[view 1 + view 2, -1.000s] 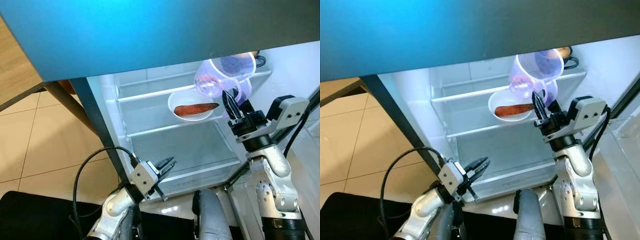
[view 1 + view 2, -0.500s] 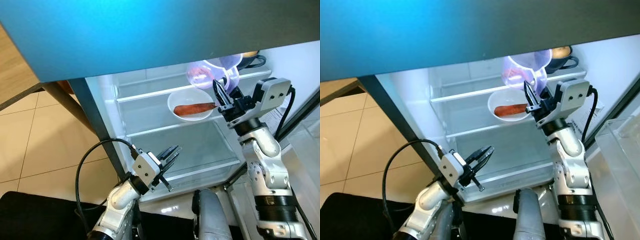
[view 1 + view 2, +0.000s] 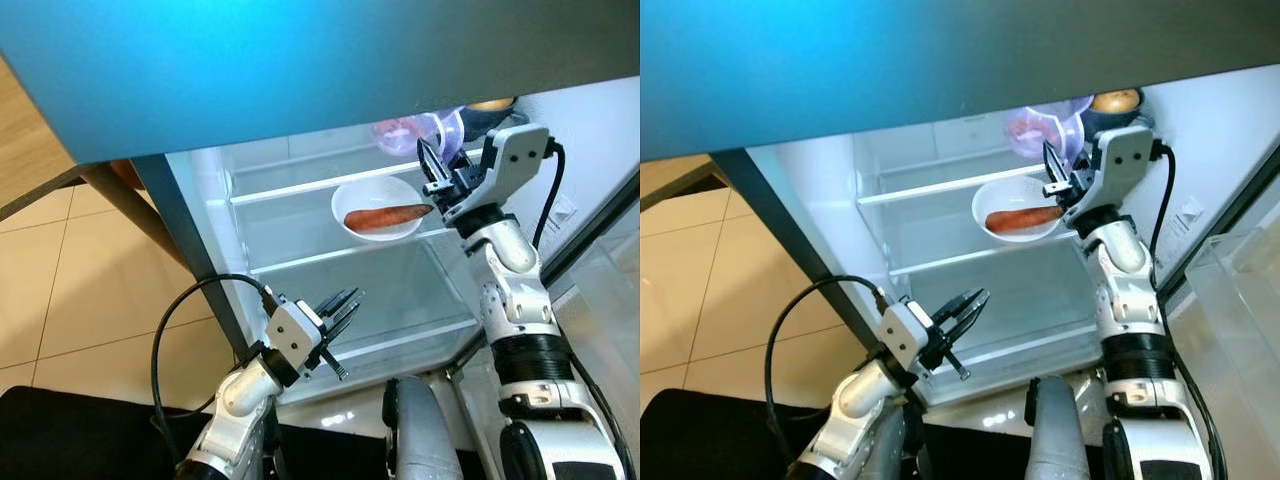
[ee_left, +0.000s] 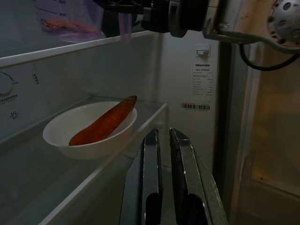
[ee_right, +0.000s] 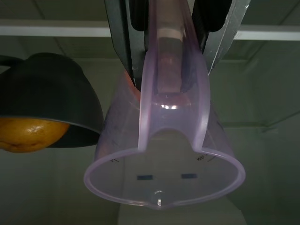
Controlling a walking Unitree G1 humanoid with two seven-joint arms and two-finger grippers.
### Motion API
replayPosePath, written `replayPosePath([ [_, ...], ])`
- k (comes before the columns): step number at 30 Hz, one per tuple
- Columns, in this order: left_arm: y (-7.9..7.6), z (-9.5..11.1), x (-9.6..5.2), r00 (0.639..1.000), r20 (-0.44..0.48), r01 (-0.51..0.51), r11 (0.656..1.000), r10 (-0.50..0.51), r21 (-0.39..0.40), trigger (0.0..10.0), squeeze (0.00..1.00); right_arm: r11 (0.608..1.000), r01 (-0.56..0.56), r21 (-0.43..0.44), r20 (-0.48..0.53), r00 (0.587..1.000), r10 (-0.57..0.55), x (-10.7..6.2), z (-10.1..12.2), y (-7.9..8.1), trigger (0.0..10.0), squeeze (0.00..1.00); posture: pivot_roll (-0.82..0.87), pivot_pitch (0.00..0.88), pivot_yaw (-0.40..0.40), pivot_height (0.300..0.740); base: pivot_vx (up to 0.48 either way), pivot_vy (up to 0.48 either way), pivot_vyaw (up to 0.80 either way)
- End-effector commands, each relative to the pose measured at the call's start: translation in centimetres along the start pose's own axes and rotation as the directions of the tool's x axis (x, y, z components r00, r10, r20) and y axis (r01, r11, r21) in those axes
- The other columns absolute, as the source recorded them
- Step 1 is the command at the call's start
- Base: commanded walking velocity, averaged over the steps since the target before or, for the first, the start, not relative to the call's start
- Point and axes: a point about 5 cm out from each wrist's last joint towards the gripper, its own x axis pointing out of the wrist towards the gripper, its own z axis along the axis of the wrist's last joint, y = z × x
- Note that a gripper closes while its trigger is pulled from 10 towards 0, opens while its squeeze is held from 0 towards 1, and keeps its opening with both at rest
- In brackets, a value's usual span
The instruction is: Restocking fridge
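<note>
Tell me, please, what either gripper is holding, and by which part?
The right gripper holds the purple measuring jug by its handle; the left gripper holds nothing.

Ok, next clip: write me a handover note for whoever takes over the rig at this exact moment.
Right gripper: shut on the handle of the clear purple plastic measuring jug, which is at the fridge's top shelf, beside a dark bowl holding an orange fruit.
Left gripper: fingers nearly together, holding nothing, hovering low in front of the open fridge.
Done: the white bowl with a carrot sits on the middle glass shelf.
Left: set the jug down on the top shelf, let go and draw the right arm out. Whether the jug already rests on the shelf cannot be told.
</note>
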Motion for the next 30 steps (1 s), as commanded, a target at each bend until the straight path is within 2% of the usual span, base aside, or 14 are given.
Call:
replayPosePath([
  [1,-0.3,0.0,-0.1,1.000,-0.003,-0.007,1.000,0.007,-0.020,10.0,0.00,1.000,0.016,0.003,-0.045,0.999,-0.016,-0.3,-1.1,-0.3,10.0,0.00,-0.11,0.200,0.066,0.587,0.000,0.000,0.00],
  [7,-0.1,0.1,0.0,1.000,0.008,-0.016,1.000,0.016,-0.021,10.0,0.00,1.000,0.023,0.014,-0.037,0.999,-0.022,-0.3,-1.2,-0.4,10.0,0.00,-0.11,0.200,0.069,0.587,0.000,0.000,0.00],
  [9,0.4,1.1,0.5,0.997,0.064,-0.050,0.999,0.050,-0.008,10.0,0.00,0.999,0.032,0.013,-0.029,0.999,-0.031,-0.3,-1.3,-0.6,10.0,0.00,-0.11,0.198,0.071,0.587,0.000,0.000,0.00],
  [14,0.9,2.0,0.9,0.989,0.120,-0.093,0.995,0.090,0.024,10.0,0.00,0.999,0.040,0.012,-0.023,0.999,-0.040,-0.3,-1.5,-0.7,10.0,0.00,-0.11,0.195,0.071,0.587,0.000,0.000,0.00],
  [16,1.3,2.5,1.0,0.980,0.156,-0.135,0.988,0.122,0.069,10.0,0.00,0.999,0.040,0.013,-0.020,0.999,-0.040,-0.3,-1.6,-0.6,10.0,0.00,-0.11,0.193,0.070,0.587,0.000,0.000,0.00],
  [29,1.4,3.1,1.2,0.973,0.182,-0.163,0.981,0.143,0.101,10.0,0.00,0.998,0.027,0.055,-0.004,1.000,-0.027,-0.2,-1.8,-0.4,10.0,0.00,-0.11,0.190,0.065,0.587,0.000,0.000,0.00],
  [30,1.4,3.0,1.2,0.973,0.181,-0.166,0.981,0.146,0.102,10.0,0.00,0.998,0.030,0.054,0.001,1.000,-0.030,-0.2,-1.8,-0.4,10.0,0.71,-0.11,0.189,0.066,0.587,0.000,0.000,0.00],
])
